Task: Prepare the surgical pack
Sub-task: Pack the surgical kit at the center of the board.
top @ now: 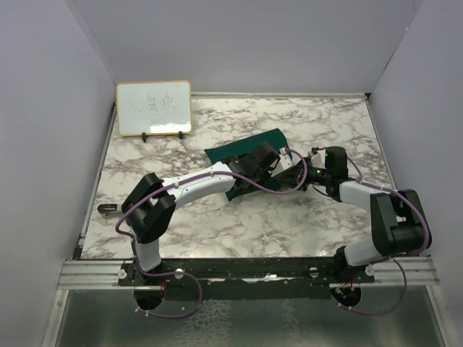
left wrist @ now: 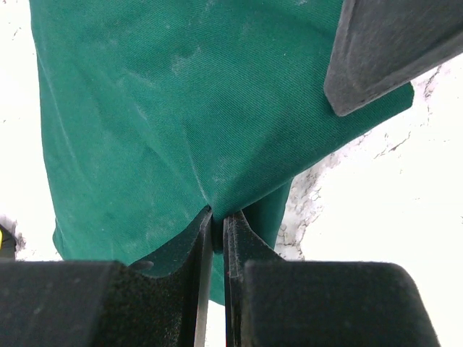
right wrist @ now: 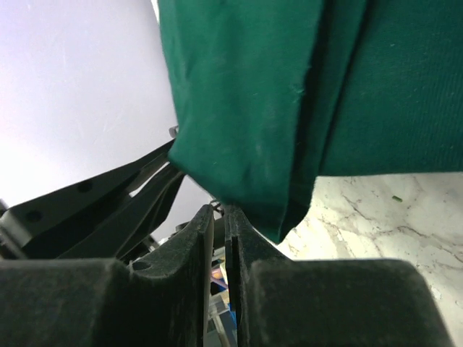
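- Marble-pattern table (top: 217, 224) sat inside pale walls, with a wood-framed whiteboard (top: 153, 108) propped at back left, well apart from the work.
- Dark green drape (top: 249, 147) lay as a folded rectangular bundle at mid-table, a little right of centre. Both arms reached in over its near side.
- Grip, left pincer (left wrist: 218, 215): jaws were down to a thin slit with a fold of the cloth nipped between them.
- Grip, right pincer (right wrist: 219, 210): jaws were likewise almost together, and a hanging corner of the cloth looked caught at the very tips. Shallow bite.
- Both grips sat close together at the bundle's near-right end.
- Handling, as judged: woven fabric, soft and light, with no stiffness. It would sag between grips, and the layers could slide or fan apart.
- Best hold: edge or corner, through every layer, with grips spread wider to keep the fold flat.
- Risk: the right bite looked thin and could pull out under tension.
- No tray, instruments or gauze visible; couldn't tell whether they were inside the bundle.
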Controlling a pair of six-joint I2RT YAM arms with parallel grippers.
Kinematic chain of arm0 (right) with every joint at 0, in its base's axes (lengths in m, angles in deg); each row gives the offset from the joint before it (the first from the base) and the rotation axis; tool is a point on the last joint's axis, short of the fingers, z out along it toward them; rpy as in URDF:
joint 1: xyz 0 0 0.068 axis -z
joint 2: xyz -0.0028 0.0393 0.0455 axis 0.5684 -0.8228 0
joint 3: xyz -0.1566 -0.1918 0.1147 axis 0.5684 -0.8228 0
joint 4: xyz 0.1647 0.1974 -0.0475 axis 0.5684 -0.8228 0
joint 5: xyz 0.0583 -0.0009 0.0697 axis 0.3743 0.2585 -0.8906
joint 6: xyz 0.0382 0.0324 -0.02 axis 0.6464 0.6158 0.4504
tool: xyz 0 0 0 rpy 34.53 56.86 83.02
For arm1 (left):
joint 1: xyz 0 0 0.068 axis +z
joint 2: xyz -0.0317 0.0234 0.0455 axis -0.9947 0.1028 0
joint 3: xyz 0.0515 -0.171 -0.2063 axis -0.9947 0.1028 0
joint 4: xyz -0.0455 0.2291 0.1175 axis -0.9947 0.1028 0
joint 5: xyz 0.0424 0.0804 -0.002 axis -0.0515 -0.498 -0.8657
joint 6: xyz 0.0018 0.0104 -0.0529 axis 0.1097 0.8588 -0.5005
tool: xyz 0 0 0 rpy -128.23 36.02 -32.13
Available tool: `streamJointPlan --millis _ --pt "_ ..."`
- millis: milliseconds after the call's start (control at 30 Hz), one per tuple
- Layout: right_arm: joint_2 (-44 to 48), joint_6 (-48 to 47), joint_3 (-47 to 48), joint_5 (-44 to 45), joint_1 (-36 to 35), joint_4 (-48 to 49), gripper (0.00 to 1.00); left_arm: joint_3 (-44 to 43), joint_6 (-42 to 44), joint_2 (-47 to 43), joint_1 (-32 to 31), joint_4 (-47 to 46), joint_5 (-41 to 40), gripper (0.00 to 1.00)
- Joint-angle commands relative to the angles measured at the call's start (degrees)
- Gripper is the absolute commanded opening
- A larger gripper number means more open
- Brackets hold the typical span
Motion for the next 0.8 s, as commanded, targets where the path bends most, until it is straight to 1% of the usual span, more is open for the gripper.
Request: streamJointPlan --millis 0,133,300,500,633,767 --pt "-2.95 1.70 0.29 3.22 -2.46 4.37 0.12 0.42 -0.75 -3.37 -0.28 -2.27 2.85 0.00" --pt "-4.04 2.94 -0.42 3.93 -4.48 7.10 0.11 0.50 -0.69 -3.74 -0.32 -2.27 2.80 0.00" --pt "-4.05 3.02 -1.03 6.43 -6.00 7.02 0.10 0.83 -0.73 -3.96 -0.28 -2.29 2.62 0.00" --pt "-6.23 3.74 -1.55 8.21 -6.66 9.03 0.09 0.38 -0.78 -4.14 -0.28 -2.45 3.16 0.00" --pt "-5.69 4.89 -2.09 11.04 -6.98 10.58 0.10 0.82 -1.03 -4.95 -0.36 -3.02 3.87 0.00" --pt "-6.37 7.03 -1.72 14.07 -8.98 12.86 0.10 1.02 -1.11 -5.63 -0.36 -3.45 4.73 0.00"
